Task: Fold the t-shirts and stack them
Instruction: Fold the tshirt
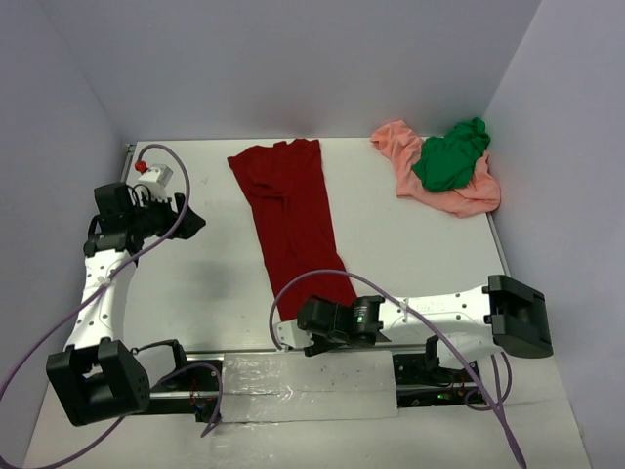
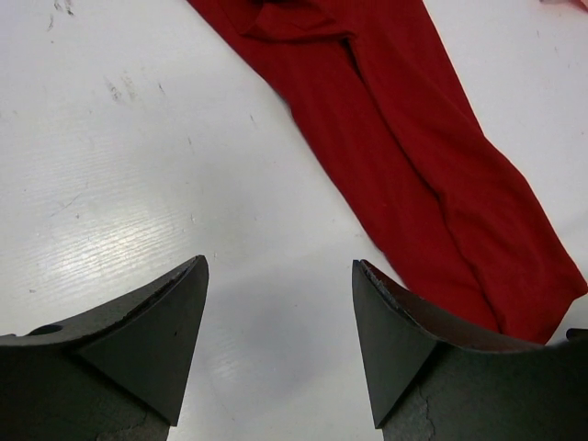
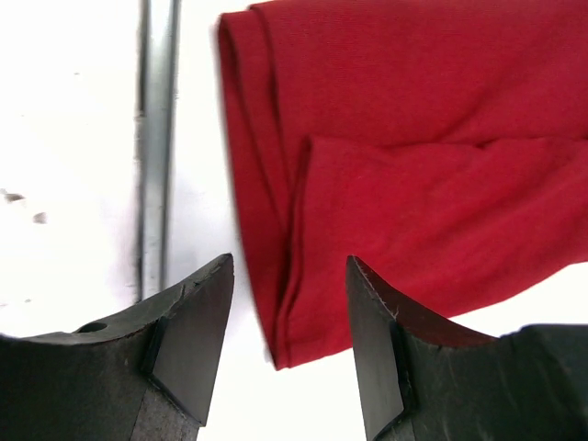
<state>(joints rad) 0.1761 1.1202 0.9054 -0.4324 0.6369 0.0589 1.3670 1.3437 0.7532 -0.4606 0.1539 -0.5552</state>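
Dark red t-shirt (image 1: pixel 293 220): long narrow strip, table centre, running 12 to 6 o'clock.
Green t-shirt (image 1: pixel 451 156) atop salmon-pink t-shirt (image 1: pixel 464 198): crumpled heap, 2 o'clock.
Left gripper (image 2: pixel 277 265): 9 o'clock, jaws wide, empty.
Right gripper (image 3: pixel 288 261): 6 o'clock, over near hem, jaws apart, empty.
Step, likely: crosswise fold of red strip.
Next: pinch near hem, carry toward 12.
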